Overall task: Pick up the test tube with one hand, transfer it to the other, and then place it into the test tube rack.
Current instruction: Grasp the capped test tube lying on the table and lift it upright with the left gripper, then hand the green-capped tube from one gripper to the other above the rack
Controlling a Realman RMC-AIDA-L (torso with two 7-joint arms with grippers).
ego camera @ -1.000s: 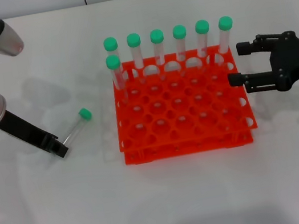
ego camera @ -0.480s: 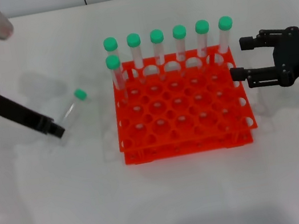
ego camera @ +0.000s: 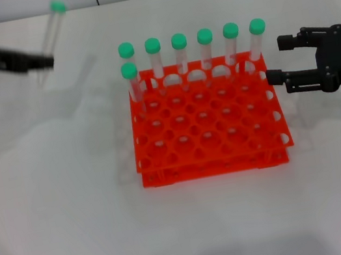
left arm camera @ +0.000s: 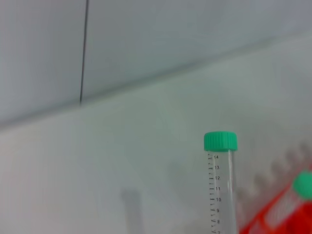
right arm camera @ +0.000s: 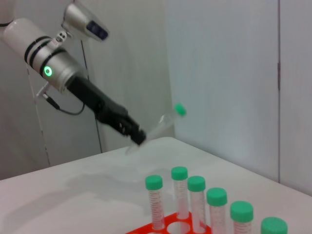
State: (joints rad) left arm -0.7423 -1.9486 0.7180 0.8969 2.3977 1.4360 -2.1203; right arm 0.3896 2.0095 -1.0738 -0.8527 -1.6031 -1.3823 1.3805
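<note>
The test tube rack (ego camera: 209,127) sits in the middle of the white table (ego camera: 77,236), its near rows empty. Seven green-capped tubes (ego camera: 207,48) stand at its far side: six along the far row and one in the next row at the left end.

To the right of the rack, level with its far half, the right gripper (ego camera: 274,60) hangs with its two black fingers spread apart and pointing left, holding nothing.

At the far left, well clear of the table, the left gripper (ego camera: 42,62) is clamped on the bottom end of the test tube (ego camera: 53,29), which tilts with its green cap up and away; the right wrist view shows the same hold, tube (right arm camera: 163,123) angled up from the black fingertips.

The step in hand looks like carrying the tube across for the handover. It would go best if the left arm brought the tube between the spread right fingers with the capped upper part exposed, so the right gripper can take it there, and let go only once that grip is firm. The carry should pass above the standing caps.

Compared with a second ago, the tube has left the table where it lay left of the rack and now rides high at the far left, and the left arm has swung up almost out of view. The right gripper has drawn slightly rightward; the rack is unchanged.
</note>
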